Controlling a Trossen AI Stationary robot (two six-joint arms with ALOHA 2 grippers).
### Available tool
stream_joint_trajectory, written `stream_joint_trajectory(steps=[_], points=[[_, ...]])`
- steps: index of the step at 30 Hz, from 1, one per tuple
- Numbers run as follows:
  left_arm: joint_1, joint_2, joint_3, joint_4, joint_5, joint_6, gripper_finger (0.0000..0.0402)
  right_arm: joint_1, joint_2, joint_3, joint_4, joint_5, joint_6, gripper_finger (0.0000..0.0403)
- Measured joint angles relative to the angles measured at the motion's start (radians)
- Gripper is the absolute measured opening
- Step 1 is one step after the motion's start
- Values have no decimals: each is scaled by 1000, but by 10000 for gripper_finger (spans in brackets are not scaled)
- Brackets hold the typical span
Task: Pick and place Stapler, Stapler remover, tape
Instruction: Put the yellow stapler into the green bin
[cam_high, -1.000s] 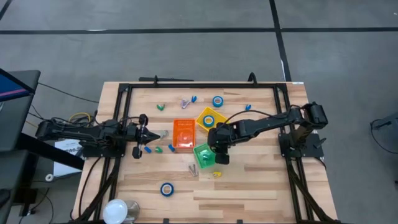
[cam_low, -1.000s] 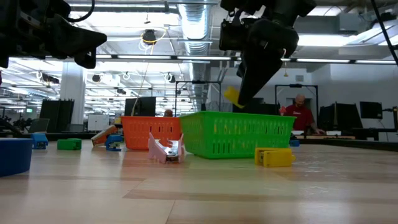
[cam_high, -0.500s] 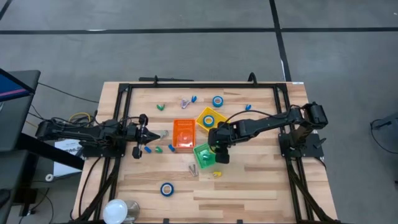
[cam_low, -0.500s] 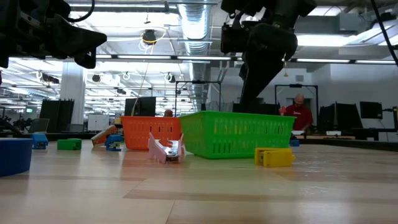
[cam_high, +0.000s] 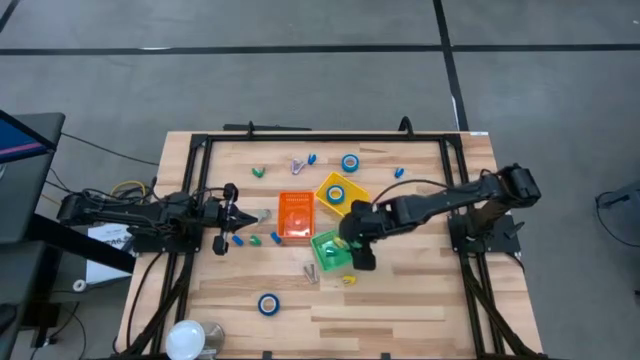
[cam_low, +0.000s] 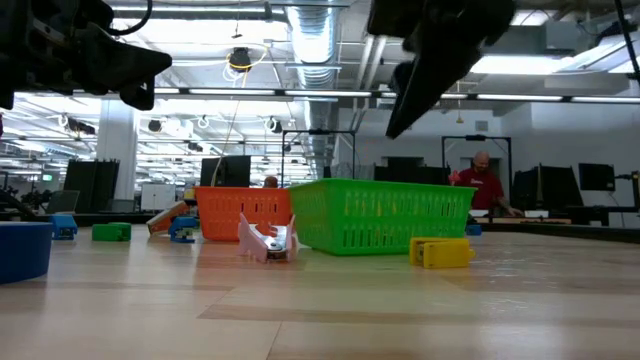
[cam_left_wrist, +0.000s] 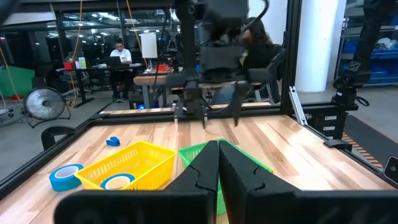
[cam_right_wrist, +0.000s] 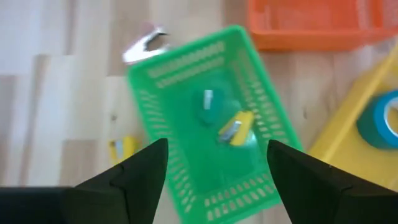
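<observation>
My right gripper (cam_right_wrist: 214, 165) hangs over the green bin (cam_right_wrist: 186, 81), fingers spread wide, holding nothing; yellow stapler (cam_right_wrist: 236, 127) lies inside it. Left gripper (cam_left_wrist: 217, 163) is pinched together, empty, at the table's left.

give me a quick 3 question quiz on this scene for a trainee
1. True or false: the right gripper hangs open above the green bin.
2. Which bin holds a roll of blue tape? A orange B yellow C green
3. Fill in: the left gripper is ____ and holds nothing.

Key
1. True; its two dark fingers stand wide apart over the bin.
2. B, the yellow bin.
3. Shut.
</observation>
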Motion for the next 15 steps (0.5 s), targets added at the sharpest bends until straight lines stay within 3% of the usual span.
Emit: stream_joint_trajectory(steps=[8, 15], points=[[0, 0, 0, 4, 0, 0, 4, 142, -10, 0, 26, -2, -61, 265], [0, 0, 0, 6, 0, 0, 4, 219, 41, 1, 47, -2, 6, 265]])
